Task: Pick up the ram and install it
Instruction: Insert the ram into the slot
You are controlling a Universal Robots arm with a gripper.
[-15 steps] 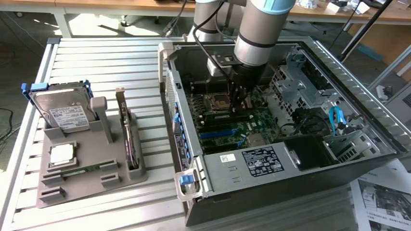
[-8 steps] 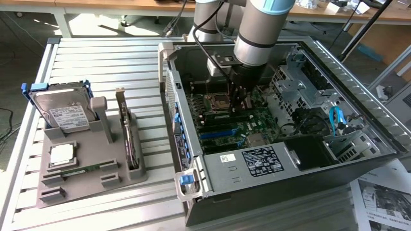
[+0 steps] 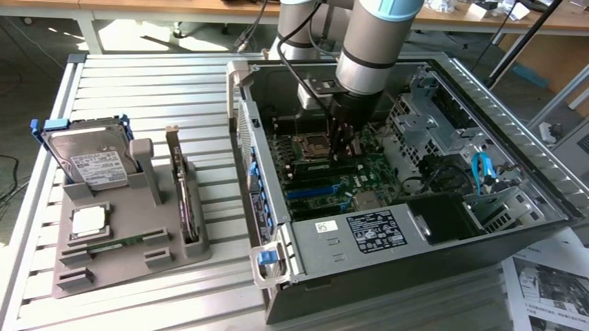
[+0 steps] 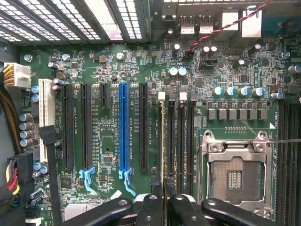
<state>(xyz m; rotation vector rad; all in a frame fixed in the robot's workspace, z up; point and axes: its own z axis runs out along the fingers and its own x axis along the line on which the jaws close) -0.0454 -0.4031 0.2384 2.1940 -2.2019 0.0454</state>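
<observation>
Since the computer case (image 3: 396, 234) lies open with its motherboard (image 4: 108, 70) facing up, seating should go well only if the memory slots (image 4: 180, 136) straight below and the ram (image 4: 163, 141) run parallel, the stick pinched edge-on in the narrow-set gripper (image 4: 164, 197).

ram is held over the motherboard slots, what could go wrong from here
1. The thin green ram stick, pinched edge-on in the black gripper, hangs along the narrow black memory slots. If it is slightly off line, it could land on a slot wall or in the neighbouring slot.
2. The open silver processor socket lies right beside those slots, so a sideways slip might hit its exposed contacts.
3. The white slot latches may block seating if they are not open. I cannot tell their state.
</observation>
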